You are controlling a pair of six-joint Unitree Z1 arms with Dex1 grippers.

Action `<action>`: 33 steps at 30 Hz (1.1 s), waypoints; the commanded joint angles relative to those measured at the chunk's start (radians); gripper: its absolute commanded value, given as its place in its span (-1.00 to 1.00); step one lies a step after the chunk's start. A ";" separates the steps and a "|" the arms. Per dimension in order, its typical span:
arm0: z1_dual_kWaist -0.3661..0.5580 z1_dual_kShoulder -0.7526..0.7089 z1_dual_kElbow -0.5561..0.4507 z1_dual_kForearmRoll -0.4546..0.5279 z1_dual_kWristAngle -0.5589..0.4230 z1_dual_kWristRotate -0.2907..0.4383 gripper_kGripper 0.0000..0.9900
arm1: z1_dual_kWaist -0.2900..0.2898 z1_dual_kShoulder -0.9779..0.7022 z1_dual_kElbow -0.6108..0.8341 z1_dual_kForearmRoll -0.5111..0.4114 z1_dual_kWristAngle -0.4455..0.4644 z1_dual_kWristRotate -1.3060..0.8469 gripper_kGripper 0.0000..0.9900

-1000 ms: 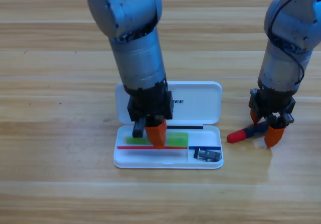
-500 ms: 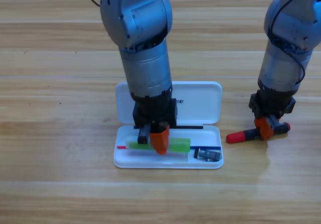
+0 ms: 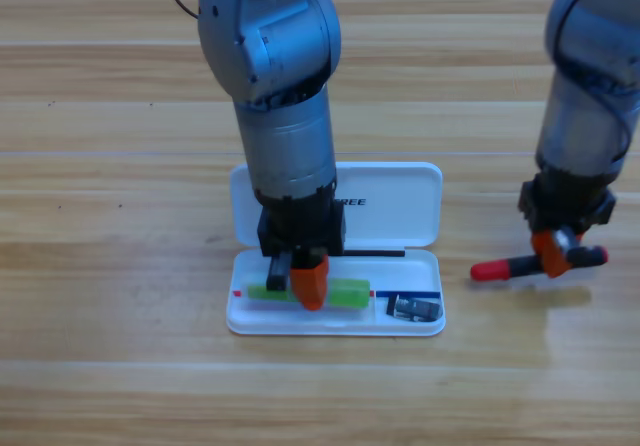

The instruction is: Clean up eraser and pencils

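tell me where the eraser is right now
In the high view, the eraser lies in the small right compartment of the open white case, right of the green pencil under the left end effector.

Two pencils (image 3: 345, 292) (image 3: 510, 265), one eraser (image 3: 414, 309), one case (image 3: 400, 206).

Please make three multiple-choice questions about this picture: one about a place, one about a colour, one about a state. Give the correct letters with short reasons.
1. Where is the eraser?
A. in the small right compartment of the white case
B. on the table
C. in the right gripper

2. What colour is the pencil under the left gripper?
A. blue
B. light green
C. yellow

3. What is the state of the black and red pencil?
A. lying in the case
B. gripped by the right gripper, outside the case
C. standing upright, untouched

Answers:
1 A: the dark block lies in the end compartment.
2 B: the green pencil shows beside the fingers.
3 B: the gripper is shut on it, right of the case.
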 commanded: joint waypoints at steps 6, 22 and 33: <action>-0.006 0.033 0.026 -0.004 0.008 0.001 -1.00 | -0.023 -0.170 0.074 0.078 0.014 0.016 -1.00; -0.007 0.024 0.020 -0.003 0.019 -0.012 -1.00 | -0.022 -0.185 0.087 0.078 0.064 0.033 -1.00; -0.007 0.027 0.016 -0.003 0.026 -0.013 -0.22 | -0.017 -0.162 0.067 0.078 0.064 0.038 -1.00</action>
